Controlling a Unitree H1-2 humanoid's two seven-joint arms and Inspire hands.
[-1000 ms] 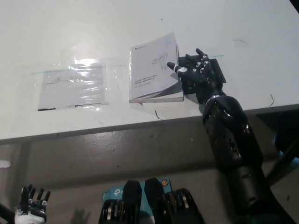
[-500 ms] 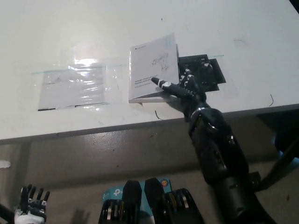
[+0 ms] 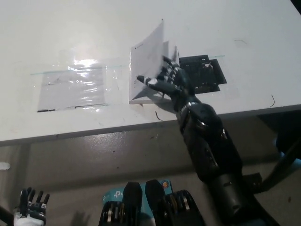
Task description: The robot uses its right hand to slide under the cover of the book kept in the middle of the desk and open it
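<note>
- The book (image 3: 146, 75) lies near the middle of the white desk (image 3: 56, 28), just left of a black grid-like plate (image 3: 204, 75) and right of a clear plastic sheet (image 3: 73, 84) lying flat on the desk.
- Change noted: a second ago the right hand (image 3: 167, 82) lay on the black plate at the book's right edge, with the cover flat. Half a second ago it had moved left, its fingertips over the cover's near right corner, which was just lifting.
- Present state: the cover (image 3: 150, 49) stands raised and tilted, its free edge pointing to the far side, with the inner pages showing beneath it. The right hand is now further left, fingers spread and extended under the lifted cover, lying on or just above the pages; it grips nothing.
- Whether the fingers touch the cover's underside cannot be determined from this view.
- The left hand (image 3: 30, 207) hangs at the near left, below the desk edge, idle and unchanged, with fingers apart and holding nothing.
- Assessment: the sliding-under step appears achieved, and the opening is partly complete. The cover is up but not yet past vertical.
- Remaining: in my judgement, the hand must carry on leftward to tip the cover over toward the plastic sheet.
- Risk: the cover could fall shut if support is withdrawn early.
</note>
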